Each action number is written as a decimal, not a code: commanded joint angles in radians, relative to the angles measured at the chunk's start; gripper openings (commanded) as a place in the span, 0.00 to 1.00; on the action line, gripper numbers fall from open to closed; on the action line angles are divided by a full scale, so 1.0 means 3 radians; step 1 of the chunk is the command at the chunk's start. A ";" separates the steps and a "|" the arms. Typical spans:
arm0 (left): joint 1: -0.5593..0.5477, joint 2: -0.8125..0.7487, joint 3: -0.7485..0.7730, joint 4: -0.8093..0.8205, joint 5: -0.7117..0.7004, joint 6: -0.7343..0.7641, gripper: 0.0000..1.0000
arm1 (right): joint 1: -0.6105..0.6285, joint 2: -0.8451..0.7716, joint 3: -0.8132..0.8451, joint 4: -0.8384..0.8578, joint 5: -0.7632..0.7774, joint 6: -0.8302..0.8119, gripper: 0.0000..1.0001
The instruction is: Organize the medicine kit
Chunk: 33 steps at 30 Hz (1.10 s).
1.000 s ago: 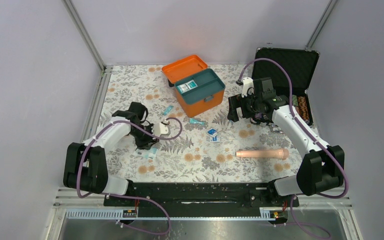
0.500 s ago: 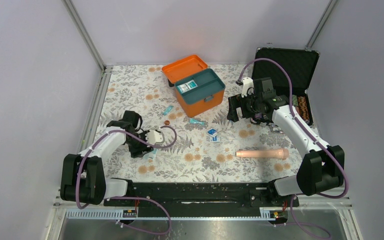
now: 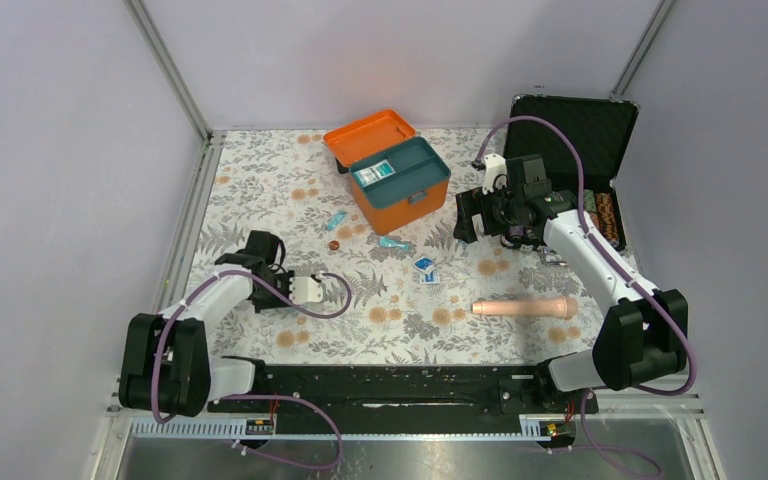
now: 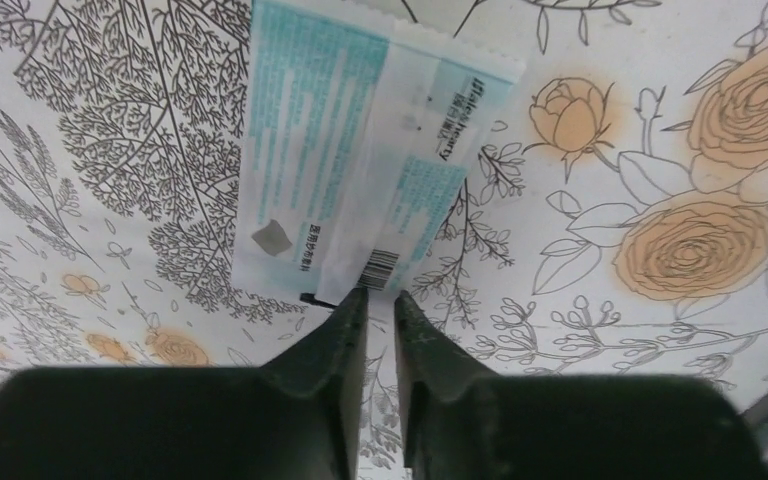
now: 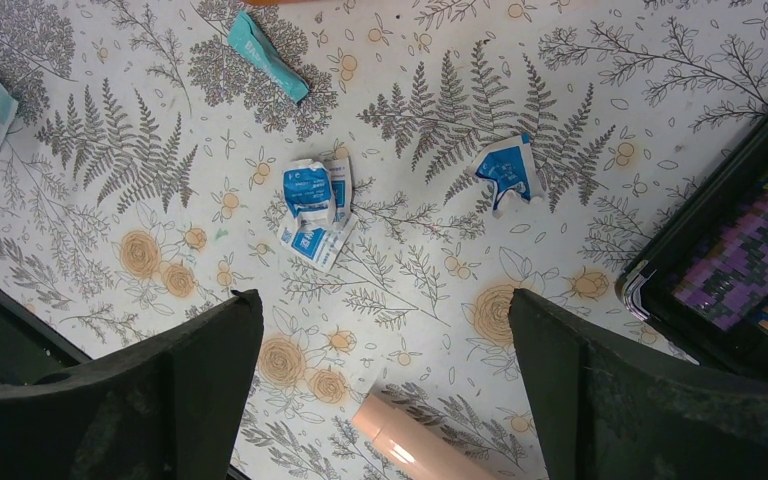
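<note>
At the far middle of the matte floral-print cloth [image 3: 260,180]: a bright orange rectangular plastic box [image 3: 400,205], smooth-walled, its hinged lid [image 3: 368,135] thrown back flat. Inside, a teal insert tray [image 3: 418,163] with a small white-and-teal packet [image 3: 372,174] lying in its left compartment.

Near the left edge, low over the cloth: the left gripper [image 4: 380,295], dark fingers [image 4: 345,330] drawn almost together with only a thin slit between. Tips at the barcode end of a long flat white-and-teal packet [image 4: 360,150], crinkle-edged, lying on the cloth. Pinched or merely touched, impossible to tell.

Right of the box, hovering: the right gripper [image 5: 385,305], blunt black fingers [image 5: 200,380] spread wide, grasping nothing. Beneath it, three crumpled blue-and-white sachets [image 5: 312,205], two overlapping and one apart, and a slim teal sachet [image 5: 267,55].

Far right: a black hard case [image 3: 570,130], lid upright. Nearer the arms: a smooth peach cylinder [image 3: 525,307], lying on its side.
</note>
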 commanded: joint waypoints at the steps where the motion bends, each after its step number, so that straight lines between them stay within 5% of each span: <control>1: 0.0017 0.0140 -0.0086 0.0088 0.0059 0.0130 0.10 | -0.0009 -0.0077 -0.0031 0.0066 -0.0035 0.0015 0.99; 3: 0.0016 0.0179 0.0070 -0.0125 0.0214 0.0068 0.00 | -0.0011 -0.0077 -0.0030 0.0065 -0.0041 0.0018 0.99; 11: 0.0016 0.0394 0.0967 -0.1082 0.1022 -0.0373 0.00 | -0.0011 -0.0032 0.0042 0.0069 -0.0063 0.0011 0.99; 15: 0.0017 0.0453 0.1126 -0.1093 0.1152 -0.0613 0.00 | -0.0011 -0.0014 0.0035 0.0091 -0.0085 0.0022 1.00; 18: 0.0016 0.0467 0.1061 -0.0759 0.1057 -0.0954 0.38 | -0.0011 -0.0014 0.0020 0.0111 -0.0094 0.0037 0.99; 21: -0.0015 0.0433 0.1001 -0.0625 0.1115 -0.0997 0.55 | -0.0010 -0.0028 0.0011 0.0109 -0.0091 0.0037 0.99; 29: -0.0448 0.0398 0.0442 0.0134 0.0415 -0.0855 0.60 | -0.0013 -0.0070 -0.0037 0.0125 -0.0080 0.0033 1.00; 33: -0.0515 0.0655 0.0265 0.0248 0.0162 -0.0707 0.49 | -0.0011 -0.0110 -0.0073 0.0125 -0.0057 0.0028 0.99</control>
